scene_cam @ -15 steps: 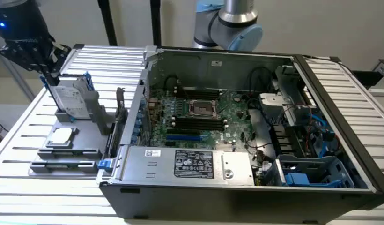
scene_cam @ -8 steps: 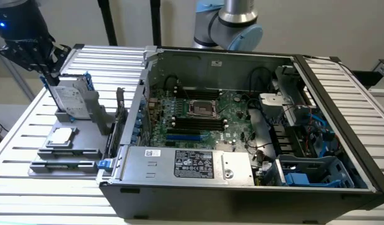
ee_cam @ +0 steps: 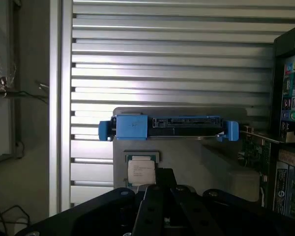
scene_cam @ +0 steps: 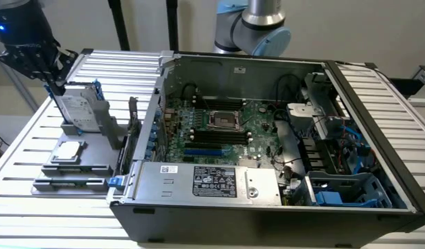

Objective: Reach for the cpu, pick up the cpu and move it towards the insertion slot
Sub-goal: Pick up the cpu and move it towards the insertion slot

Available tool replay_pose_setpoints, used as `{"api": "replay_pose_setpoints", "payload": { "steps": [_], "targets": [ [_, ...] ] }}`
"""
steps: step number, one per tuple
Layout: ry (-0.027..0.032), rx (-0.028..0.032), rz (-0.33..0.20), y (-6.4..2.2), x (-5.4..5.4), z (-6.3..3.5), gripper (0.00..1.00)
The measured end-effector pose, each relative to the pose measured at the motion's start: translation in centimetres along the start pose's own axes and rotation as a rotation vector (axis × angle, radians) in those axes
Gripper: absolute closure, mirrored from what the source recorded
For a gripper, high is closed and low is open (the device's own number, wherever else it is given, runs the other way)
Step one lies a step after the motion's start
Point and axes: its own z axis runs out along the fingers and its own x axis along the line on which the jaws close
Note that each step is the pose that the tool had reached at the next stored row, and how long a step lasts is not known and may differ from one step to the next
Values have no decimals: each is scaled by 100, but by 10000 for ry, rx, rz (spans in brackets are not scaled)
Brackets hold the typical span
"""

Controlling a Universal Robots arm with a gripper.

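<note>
At the exterior view's left, the hand [scene_cam: 55, 87] hangs high over the worktop [scene_cam: 19, 155]. It shows just above the top edge of the upright drive [scene_cam: 81, 109], and we cannot tell whether the two touch. The hand is closed, and we see nothing in it. Near the drive, the cpu [scene_cam: 67, 151] lies flat in a recess of the grey tray [scene_cam: 71, 182], untouched. We read the step in hand as the reach, with the pick-up not yet begun.

In the wrist view the cpu [ee_cam: 141, 171] lies close by the hand [ee_cam: 163, 183], and the drive [ee_cam: 167, 127] is beyond it, edge-on with blue ends. We judge that little sideways correction is left. A good reach would:

- centre the hand over the chip
- square it to the chip's edges
- come straight down, keeping off the drive that stands beside the recess
- take the chip by its sides, since a skewed grip could tilt or jam it in the recess

Further to the exterior view's right stands the open case [scene_cam: 268, 207]. On its green board is the slot [scene_cam: 225, 120], well apart from the cpu, with the case wall between them.

Some things stay unclear:

- In the wrist view the hand covers one corner of the cpu, and its print is too small to read.
- The slot's dark centre is too small for us to say whether its frame is latched or lifted.
- The arm [scene_cam: 257, 23] is cut off at the exterior view's top edge.
</note>
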Motion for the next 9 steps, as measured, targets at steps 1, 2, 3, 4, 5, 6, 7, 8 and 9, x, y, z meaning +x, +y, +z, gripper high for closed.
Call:
{"api": "replay_pose_setpoints", "payload": {
  "steps": [1,2,3,4,5,6,7,8,9],
  "targets": [
    [-1,0,0,-18,3,0,89],
    [0,0,0,-39,9,0,89],
    [-1,0,0,-64,17,0,89],
    [-1,0,0,-92,25,0,89],
    [-2,0,0,-122,37,0,89],
    [0,1,-1,-150,49,-1,89],
    [0,1,-1,-175,62,-1,89],
    [0,0,-1,-195,75,-1,89],
    [0,1,-1,-212,90,0,89]
  ]
}}
